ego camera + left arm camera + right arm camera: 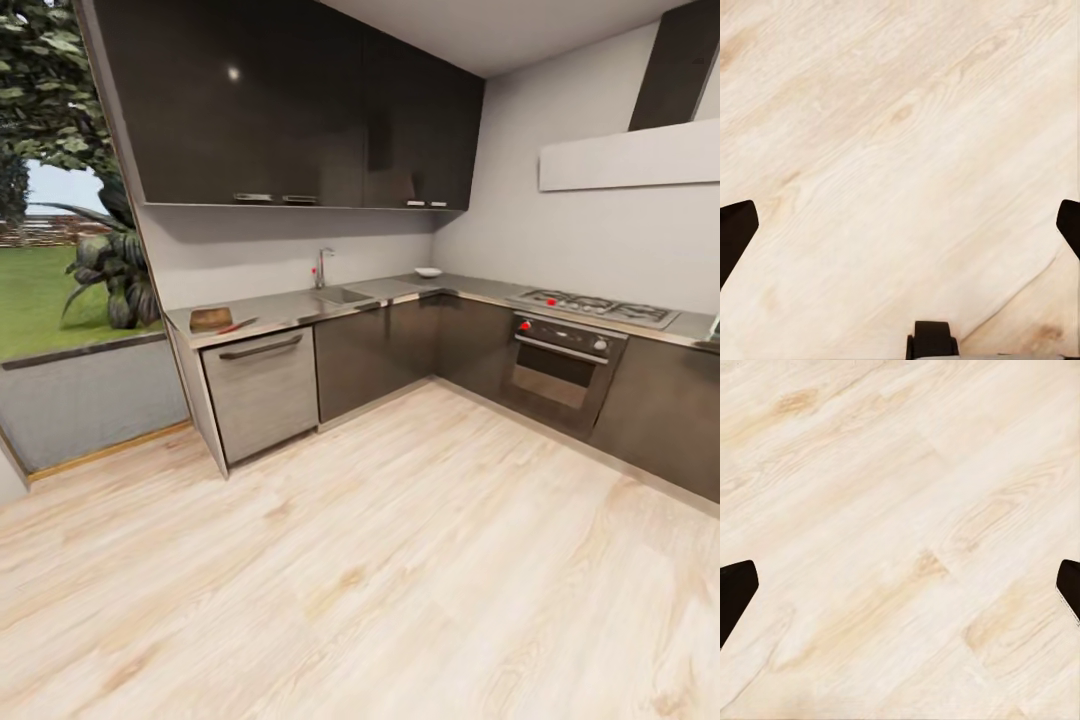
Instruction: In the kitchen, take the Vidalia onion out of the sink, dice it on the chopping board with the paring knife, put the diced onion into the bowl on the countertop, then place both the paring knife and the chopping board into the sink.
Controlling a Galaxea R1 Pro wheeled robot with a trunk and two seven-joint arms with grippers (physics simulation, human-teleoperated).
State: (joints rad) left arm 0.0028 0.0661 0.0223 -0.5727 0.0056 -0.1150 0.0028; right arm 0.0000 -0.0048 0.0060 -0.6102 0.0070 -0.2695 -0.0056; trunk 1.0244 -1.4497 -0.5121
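1. Left gripper (900,225): fingers (735,232) spread wide at the frame's two side edges, nothing between them, light wood floor (900,135) beyond.
2. Right gripper (900,592): fingers (735,592) likewise wide apart and empty, over the same floor.
3. Far across the floor, at centre of the head view: sink (343,295) set in the countertop (290,308), tap (322,267) behind it.
4. Left of the sink: board (211,319) with knife (238,325) just beside it.
5. Right of the sink, near the corner: bowl (428,272).
6. Onion not discernible at this distance.
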